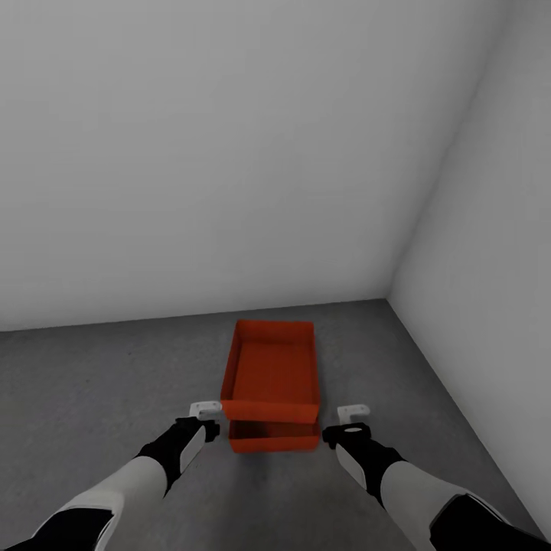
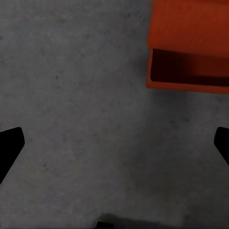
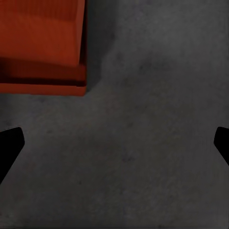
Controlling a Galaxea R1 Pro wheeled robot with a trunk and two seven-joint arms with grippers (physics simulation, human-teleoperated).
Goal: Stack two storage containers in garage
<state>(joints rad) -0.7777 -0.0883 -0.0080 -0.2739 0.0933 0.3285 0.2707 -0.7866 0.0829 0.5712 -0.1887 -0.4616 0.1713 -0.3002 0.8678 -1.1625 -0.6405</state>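
With both our left gripper [image 1: 205, 410] and right gripper [image 1: 354, 414] spread wide and empty either side of the lower box [image 1: 274, 437], the top box [image 1: 272, 373] seems to sit shifted back on it, so a nudge could slide it off.

Two bare walls meet at a corner [image 1: 388, 298] ahead and off to the right. The back wall [image 1: 191, 153] runs leftward from that corner, flat and pale grey, unmarked (not a socket, shelf or scuff on the stretch that shows). The side wall [image 1: 497, 229] comes back from the same corner along the right, just as plain and a shade paler than its neighbour. The seam between them rises straight from the corner as a soft, thin line. The back wall's foot leaves the corner as a clean straight edge with no skirting visible.
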